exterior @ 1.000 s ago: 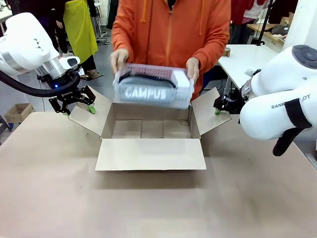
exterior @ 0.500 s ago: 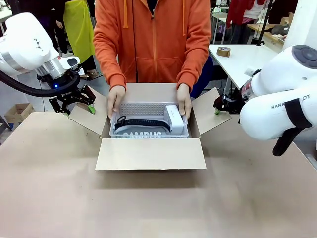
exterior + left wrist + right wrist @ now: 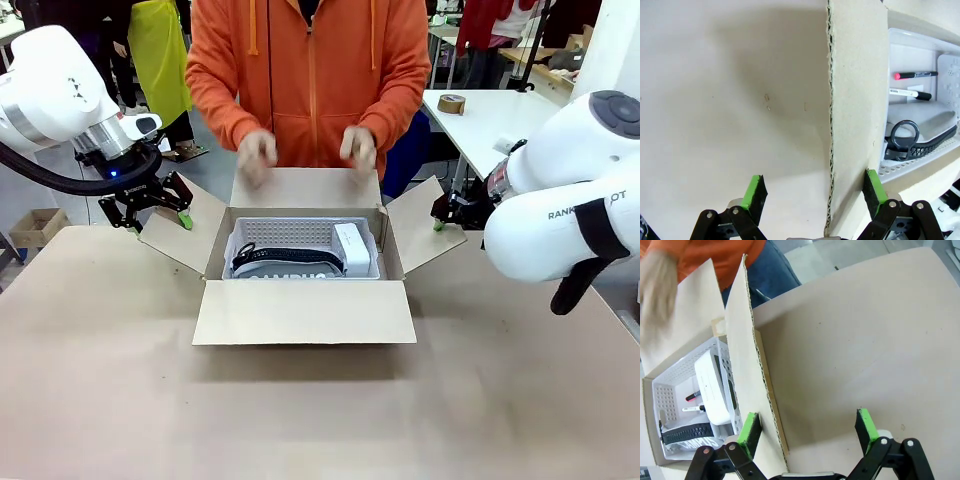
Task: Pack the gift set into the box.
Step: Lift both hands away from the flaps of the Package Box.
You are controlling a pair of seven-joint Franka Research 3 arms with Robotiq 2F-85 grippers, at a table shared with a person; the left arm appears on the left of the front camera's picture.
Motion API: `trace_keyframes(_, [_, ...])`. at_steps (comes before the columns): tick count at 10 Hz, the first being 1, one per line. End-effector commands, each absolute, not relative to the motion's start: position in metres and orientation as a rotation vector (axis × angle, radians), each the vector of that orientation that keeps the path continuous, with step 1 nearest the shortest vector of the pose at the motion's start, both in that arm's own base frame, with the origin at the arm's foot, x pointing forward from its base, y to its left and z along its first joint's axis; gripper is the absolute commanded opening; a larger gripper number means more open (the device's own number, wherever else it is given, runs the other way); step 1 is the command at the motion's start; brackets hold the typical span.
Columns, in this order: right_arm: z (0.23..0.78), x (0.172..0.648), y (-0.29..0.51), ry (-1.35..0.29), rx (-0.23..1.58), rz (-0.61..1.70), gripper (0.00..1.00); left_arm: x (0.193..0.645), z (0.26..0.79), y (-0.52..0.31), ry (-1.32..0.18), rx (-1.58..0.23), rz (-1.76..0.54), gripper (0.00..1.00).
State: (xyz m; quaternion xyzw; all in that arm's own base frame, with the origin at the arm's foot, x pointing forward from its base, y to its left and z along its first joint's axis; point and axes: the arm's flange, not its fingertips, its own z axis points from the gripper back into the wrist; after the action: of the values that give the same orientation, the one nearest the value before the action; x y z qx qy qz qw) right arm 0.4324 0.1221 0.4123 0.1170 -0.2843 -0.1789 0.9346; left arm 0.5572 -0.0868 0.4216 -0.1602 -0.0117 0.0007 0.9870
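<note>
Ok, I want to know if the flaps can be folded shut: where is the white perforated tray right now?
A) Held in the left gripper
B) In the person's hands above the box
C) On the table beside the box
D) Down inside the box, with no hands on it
D: the white perforated tray sits down inside the box, and the person's hands are above it, not touching it.

The right gripper (image 3: 807,426) has its fingers (image 3: 750,427) spread wide above the bench (image 3: 865,340); the box (image 3: 690,310) flap's edge runs up between them; inside sits the white perforated tray (image 3: 670,400), holding the white block (image 3: 710,390) and the dark grey curved piece (image 3: 685,432); a blurred hand (image 3: 657,280) hovers above.
</note>
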Motion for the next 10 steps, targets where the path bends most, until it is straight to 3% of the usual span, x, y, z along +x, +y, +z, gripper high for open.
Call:
trace_keyframes(1, [0.417, 0.434, 0.124, -0.584, 0.216, -0.367, 1.00, 0.555, 0.424, -0.087, -0.023, -0.310, 0.012, 1.00])
trace_keyframes(2, [0.412, 0.432, 0.122, -0.581, 0.239, -0.366, 1.00, 0.557, 0.422, -0.087, -0.024, -0.322, 0.001, 1.00])
trace_keyframes(3, [0.441, 0.424, 0.117, -0.584, 0.320, -0.307, 1.00, 0.533, 0.472, -0.069, -0.062, -0.490, -0.070, 1.00])
trace_keyframes(5, [0.506, 0.388, 0.045, -0.497, 0.688, -0.387, 1.00, 0.470, 0.547, 0.005, -0.121, -1.040, -0.259, 1.00])
trace_keyframes(6, [0.515, 0.373, 0.004, -0.421, 0.809, -0.484, 1.00, 0.455, 0.549, 0.041, -0.136, -1.246, -0.279, 1.00])
trace_keyframes(7, [0.502, 0.363, -0.041, -0.309, 1.005, -0.606, 1.00, 0.459, 0.529, 0.084, -0.098, -1.439, -0.149, 1.00])
trace_keyframes(10, [0.444, 0.350, -0.105, -0.200, 1.338, -0.674, 1.00, 0.475, 0.469, 0.139, -0.089, -1.711, 0.184, 1.00])
